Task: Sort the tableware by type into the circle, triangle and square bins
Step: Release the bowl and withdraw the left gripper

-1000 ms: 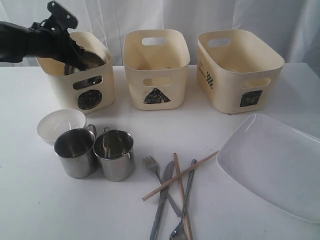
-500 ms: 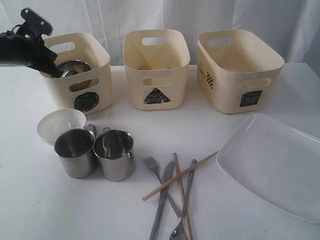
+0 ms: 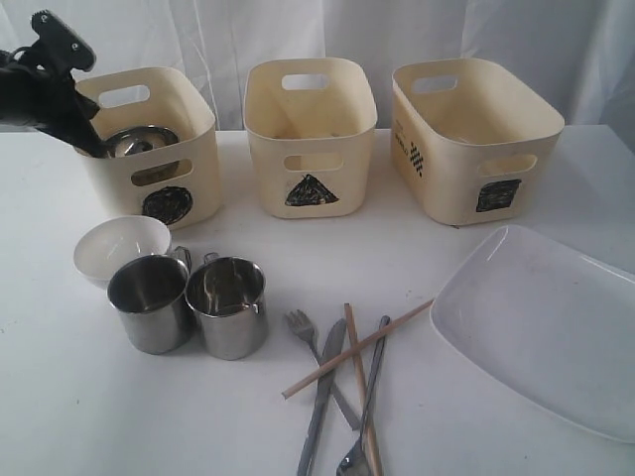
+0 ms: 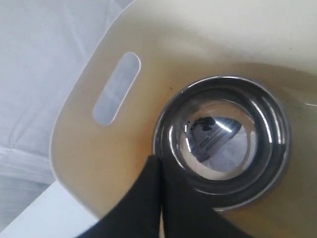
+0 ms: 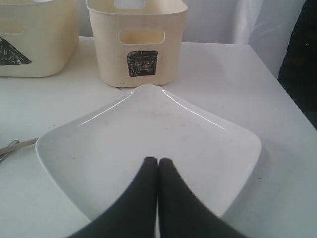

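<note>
The steel bowl (image 3: 139, 139) (image 4: 223, 144) lies inside the circle bin (image 3: 198, 169) (image 4: 84, 144). My left gripper (image 3: 91, 147) (image 4: 159, 161) is shut on the bowl's rim inside that bin. In front stand the small white bowl (image 3: 121, 246) and two steel mugs (image 3: 149, 302) (image 3: 228, 305). The fork (image 3: 301, 324), knife (image 3: 319, 397), spoon (image 3: 362, 416) and crossed chopsticks (image 3: 357, 347) lie at the front middle. My right gripper (image 5: 158, 161) hangs shut over the large white plate (image 3: 546, 322) (image 5: 148, 129); the exterior view does not show it.
The triangle bin (image 3: 310, 169) (image 5: 29, 54) stands in the middle and the square bin (image 3: 456, 169) (image 5: 138, 39) at the back right. A white curtain hangs behind the bins. The plate lies clear of the table's right edge.
My left gripper moved left and shut on the steel bowl's rim. The bowl now rests in the circle bin, which shifted slightly left.
</note>
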